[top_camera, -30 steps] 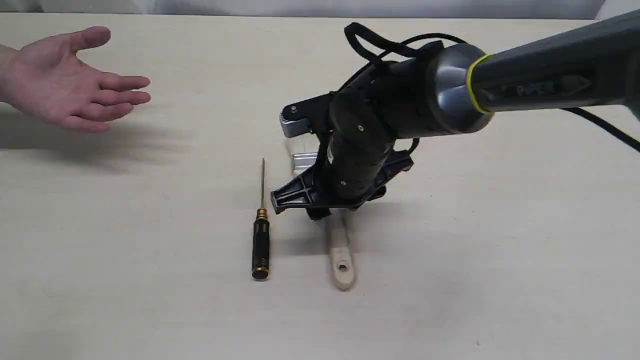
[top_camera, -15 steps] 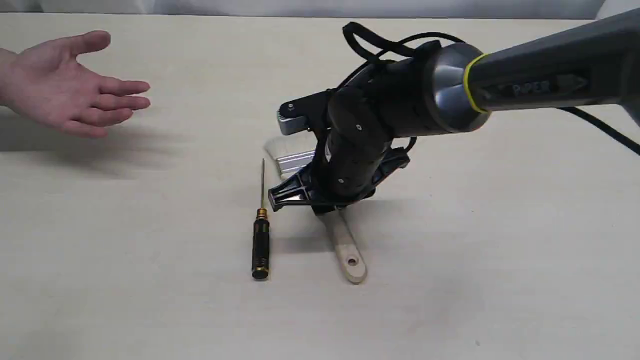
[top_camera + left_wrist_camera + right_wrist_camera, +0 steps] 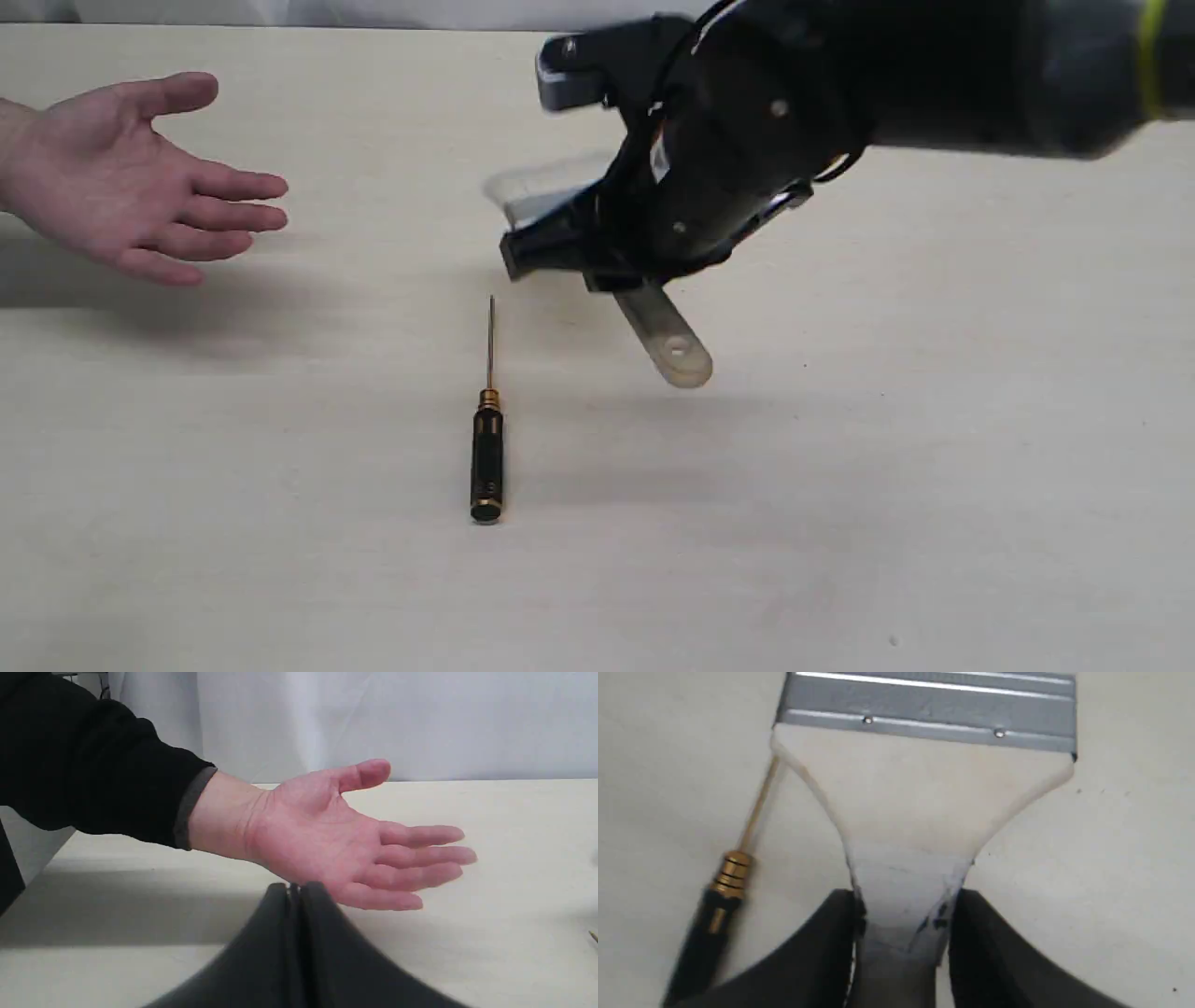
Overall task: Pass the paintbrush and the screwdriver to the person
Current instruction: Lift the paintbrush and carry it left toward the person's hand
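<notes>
Right gripper (image 3: 903,914): jaws part open, clamped on the narrow neck of the paintbrush (image 3: 920,793) handle. Left gripper (image 3: 295,889): jaws pressed together, nothing between.

Count: one screwdriver (image 3: 486,457), one paintbrush, one open hand (image 3: 131,187).

Screwdriver flat at lower centre, tip pointing away, untouched. Paintbrush upper centre, tilted, clear of the table (image 3: 934,420), bristles blurred. Hand upper left, palm up, well apart from the paintbrush, bare tabletop between
</notes>
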